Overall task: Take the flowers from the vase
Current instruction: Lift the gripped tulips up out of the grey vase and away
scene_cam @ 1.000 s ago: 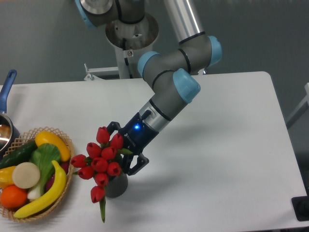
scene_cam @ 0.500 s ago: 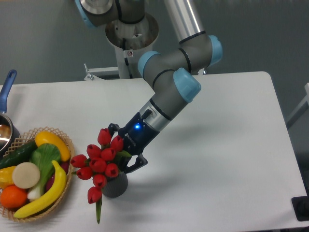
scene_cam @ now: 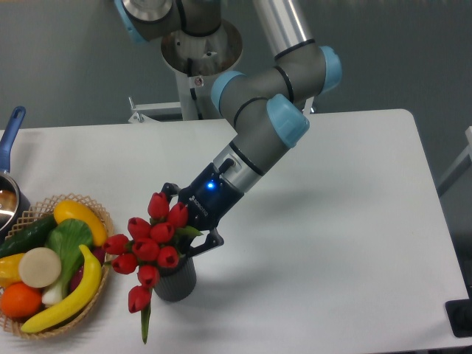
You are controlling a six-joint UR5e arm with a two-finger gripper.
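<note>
Tool [scene_cam: 188, 225], black and two-fingered, is set around the bunch of red tulips [scene_cam: 147, 247] in the dark grey ribbed vase [scene_cam: 175, 279] near the worktop's front edge; firm closure cannot be told. Tipping the vase is risked if the stems drag.

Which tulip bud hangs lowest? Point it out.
The bud at the bottom left of the flowers, drooping beside the vase while the others cluster above its rim.

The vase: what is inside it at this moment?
The flowers stand in the vase, red buds spread above it, with the gripper at them. Its mouth and inside are covered, so the stems within cannot be seen.
</note>
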